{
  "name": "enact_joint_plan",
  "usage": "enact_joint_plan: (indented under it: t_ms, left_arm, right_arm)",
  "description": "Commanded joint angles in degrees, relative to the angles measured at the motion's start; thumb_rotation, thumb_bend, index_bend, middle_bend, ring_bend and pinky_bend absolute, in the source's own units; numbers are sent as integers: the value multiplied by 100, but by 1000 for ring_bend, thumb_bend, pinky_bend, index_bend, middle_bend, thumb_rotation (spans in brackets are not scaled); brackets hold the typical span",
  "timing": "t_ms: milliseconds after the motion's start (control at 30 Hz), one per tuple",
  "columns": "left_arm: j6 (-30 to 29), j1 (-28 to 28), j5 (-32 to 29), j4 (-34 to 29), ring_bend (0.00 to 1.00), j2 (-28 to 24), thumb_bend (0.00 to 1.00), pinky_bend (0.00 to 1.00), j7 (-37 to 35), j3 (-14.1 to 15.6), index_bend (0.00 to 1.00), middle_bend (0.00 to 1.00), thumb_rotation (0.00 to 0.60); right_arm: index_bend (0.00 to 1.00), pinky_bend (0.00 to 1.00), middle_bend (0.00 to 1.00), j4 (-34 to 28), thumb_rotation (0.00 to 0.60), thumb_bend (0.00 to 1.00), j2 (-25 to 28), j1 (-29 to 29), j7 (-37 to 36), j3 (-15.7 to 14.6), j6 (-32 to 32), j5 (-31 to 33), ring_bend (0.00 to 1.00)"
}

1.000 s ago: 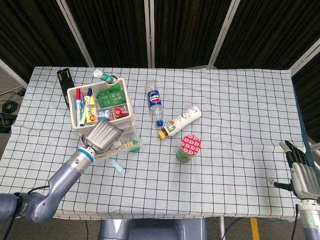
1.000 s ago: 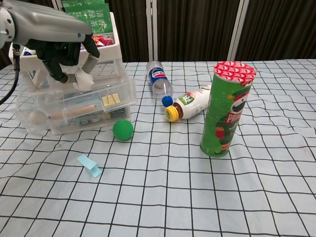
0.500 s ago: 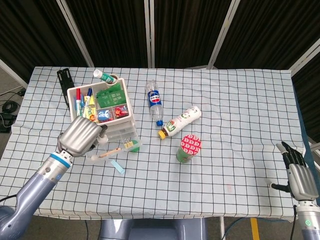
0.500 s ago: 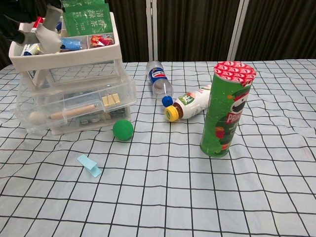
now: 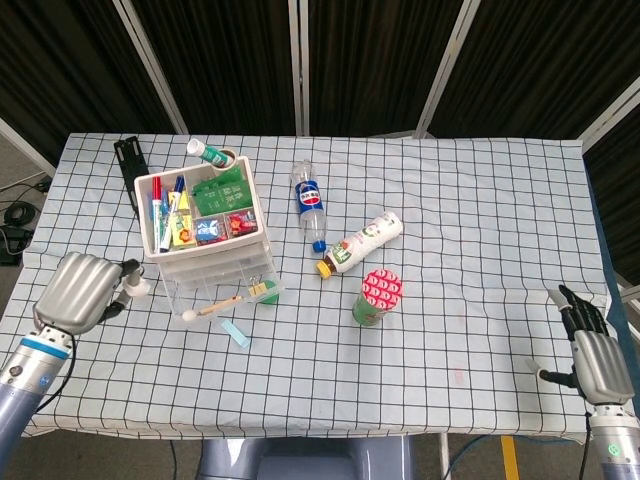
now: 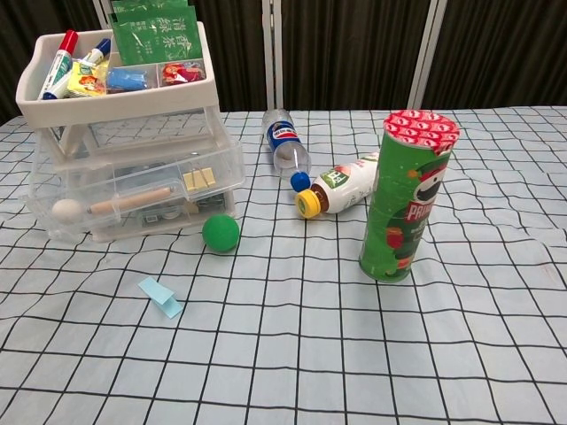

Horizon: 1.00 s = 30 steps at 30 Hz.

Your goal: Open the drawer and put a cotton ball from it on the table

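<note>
The clear drawer (image 5: 222,293) (image 6: 133,200) of the white organiser (image 5: 205,225) (image 6: 124,102) is pulled out. It holds a wooden stick and a white cotton ball (image 6: 66,211) at its left end. My left hand (image 5: 80,289) is left of the organiser, above the table's left edge, seen only in the head view. It pinches a small white cotton ball (image 5: 136,290) at its fingertips. My right hand (image 5: 595,350) hovers by the table's right front corner with its fingers spread, holding nothing.
A green ball (image 6: 220,233) and a blue paper slip (image 6: 160,297) lie in front of the drawer. A Pringles can (image 6: 403,197) stands mid-table. Two bottles (image 6: 285,152) (image 6: 345,188) lie behind it. A black tool (image 5: 127,156) lies at the far left.
My left hand lifted off the open drawer with a cotton ball and swung left and up, leaving the chest view. My right hand shifted slightly.
</note>
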<state>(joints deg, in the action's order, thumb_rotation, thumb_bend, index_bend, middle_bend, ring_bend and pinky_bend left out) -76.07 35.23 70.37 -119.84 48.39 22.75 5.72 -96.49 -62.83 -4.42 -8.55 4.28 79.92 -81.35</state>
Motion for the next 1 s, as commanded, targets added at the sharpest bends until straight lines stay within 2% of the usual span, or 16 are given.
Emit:
enact_joint_plan:
  t_ms: [33,267,467,567,833,1000]
  left_arm:
    - [-130,-408,-28,915,868,783,503,811,-299,73,600,954,600]
    - [39,-587,-179,1847,865,1688,494,811,-323,-208,590,950,600]
    - [225,-650,-320,2328,859,2192,480,811,-340,-372,570,943,600]
    - [241,-711,-367,2512,853,2426,473,805,-349,-446,519,934,600]
    - [168,-884,-335,2751,836,2704,253,799,-340,-548,381,911,600]
    - [68,-1035,-164,2792,808,2730,231,778,-540,-585,324,874,600]
  right_arm:
    - [2,0,0,1,600,37,-4,-1,10,0,-8,10,0]
    - [3,0,0,-9,600,37,-20,-6,54,-10,-11,4,0]
    - [3,0,0,-16,600,37,-9,-1,39,-9,-4,6,0]
    - [3,0,0,-15,600,36,-2,0,33,-9,-2,3,0]
    - [3,0,0,-13,600,36,-18,-9,79,-18,-27,15,0]
    - [3,0,0,-1,600,36,-51,-6,152,-31,-24,19,0]
